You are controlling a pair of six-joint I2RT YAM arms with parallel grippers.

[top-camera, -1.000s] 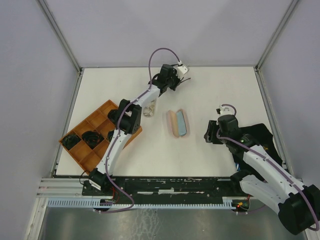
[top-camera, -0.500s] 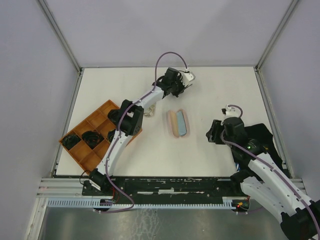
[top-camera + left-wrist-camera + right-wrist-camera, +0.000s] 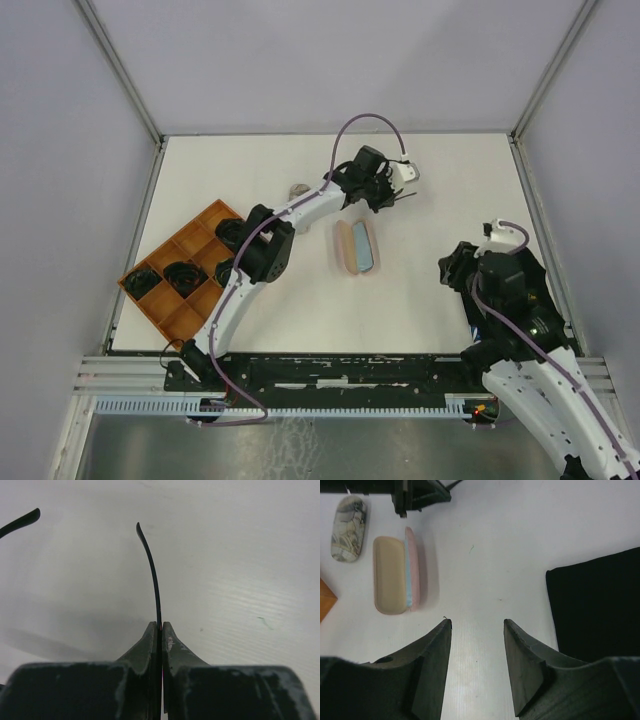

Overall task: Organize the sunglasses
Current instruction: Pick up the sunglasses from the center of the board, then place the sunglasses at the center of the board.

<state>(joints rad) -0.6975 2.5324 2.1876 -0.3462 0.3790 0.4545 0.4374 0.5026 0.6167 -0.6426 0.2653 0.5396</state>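
My left gripper [image 3: 385, 192] reaches over the far middle of the table and is shut on the thin black-framed sunglasses [image 3: 405, 198]. In the left wrist view the jaws [image 3: 160, 626] pinch one slim arm [image 3: 154, 575], and the tip of the other arm [image 3: 20, 522] shows at the upper left. Dark sunglasses [image 3: 184, 274] lie in compartments of the orange tray [image 3: 178, 322] at the left. My right gripper [image 3: 452, 268] is open and empty above bare table at the right [image 3: 475, 623].
An open pink case [image 3: 357, 248] with light-blue cloth inside lies mid-table, just near of the left gripper, and shows in the right wrist view [image 3: 395, 575]. A patterned case [image 3: 297, 189] lies to its far left. A black mat [image 3: 595, 605] lies under the right arm.
My left gripper has moved right with the glasses, uncovering the patterned case. My right arm has drawn back toward the near right.
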